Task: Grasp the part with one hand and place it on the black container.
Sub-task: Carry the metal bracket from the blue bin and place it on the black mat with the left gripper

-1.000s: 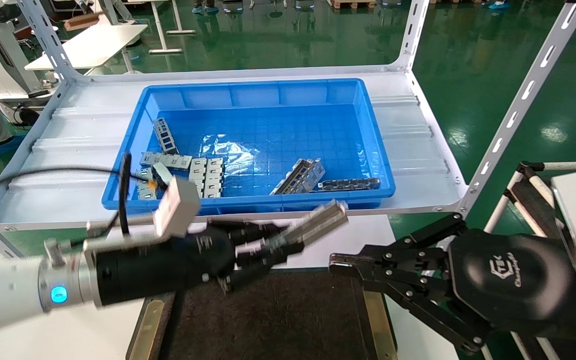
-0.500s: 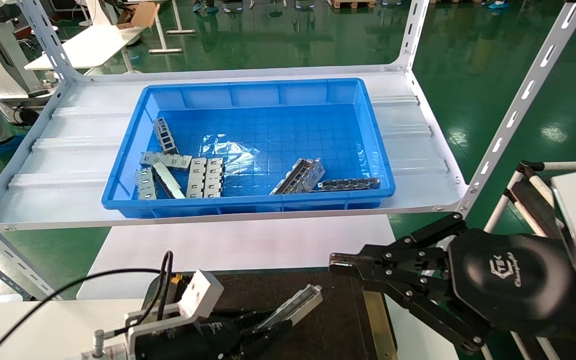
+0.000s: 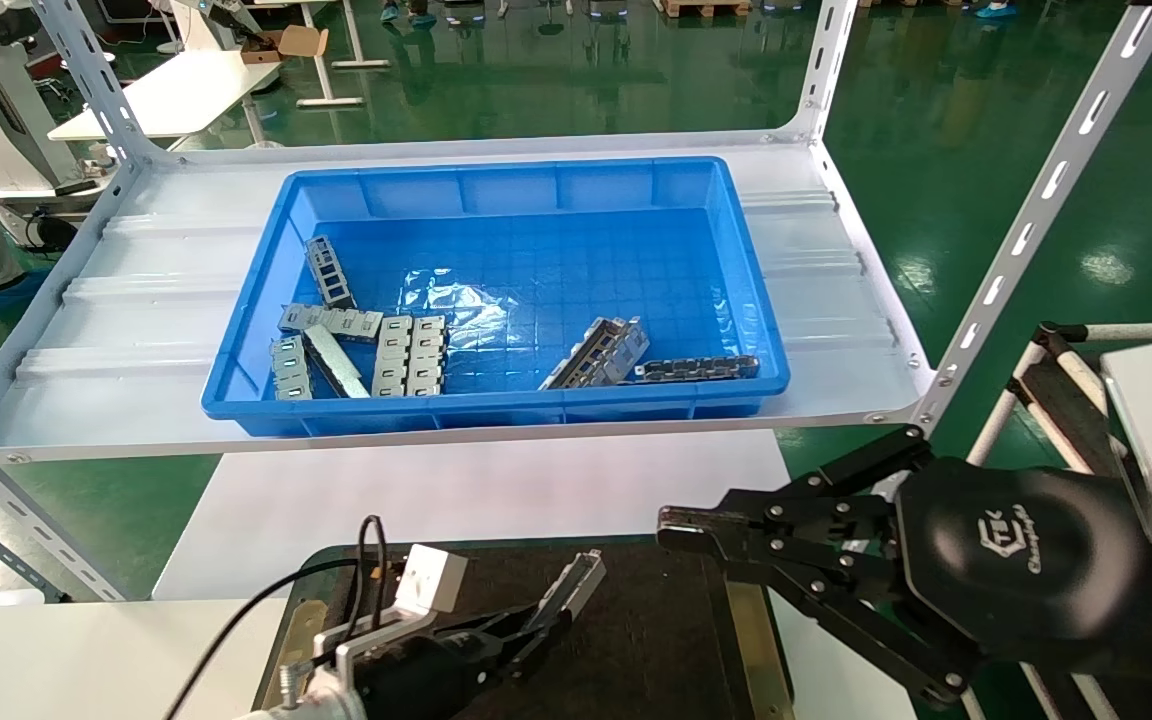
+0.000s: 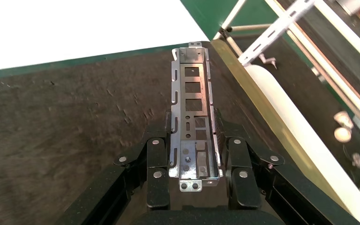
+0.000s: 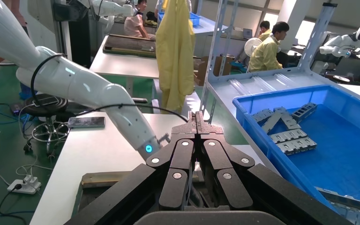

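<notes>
The white shelf (image 3: 836, 300) spans the scene well beyond both grippers, carrying the blue bin (image 3: 496, 290) with its loose slotted plates (image 3: 411, 355) and a dark chain-like strip (image 3: 696, 368); none of these has shifted since half a second ago. Directly beneath the left gripper (image 3: 536, 625) lies the black container (image 3: 636, 640), its rough dark surface filling the left wrist view (image 4: 65, 126), with a brass-coloured side strip (image 4: 258, 98) just beside the held piece's far end. The right gripper (image 3: 681, 530) hangs off to the side of the left one, over the container's edge, its fingers pressed together with nothing between them, unmoved across the frames. The left gripper has dropped lower and drawn nearer the container's surface than a half-second before. Its fingers (image 4: 236, 168) clamp the part (image 4: 192, 117) on both long sides near one end; the part's free end points away from the gripper, tilted upward, above the container surface, steeper than earlier.
</notes>
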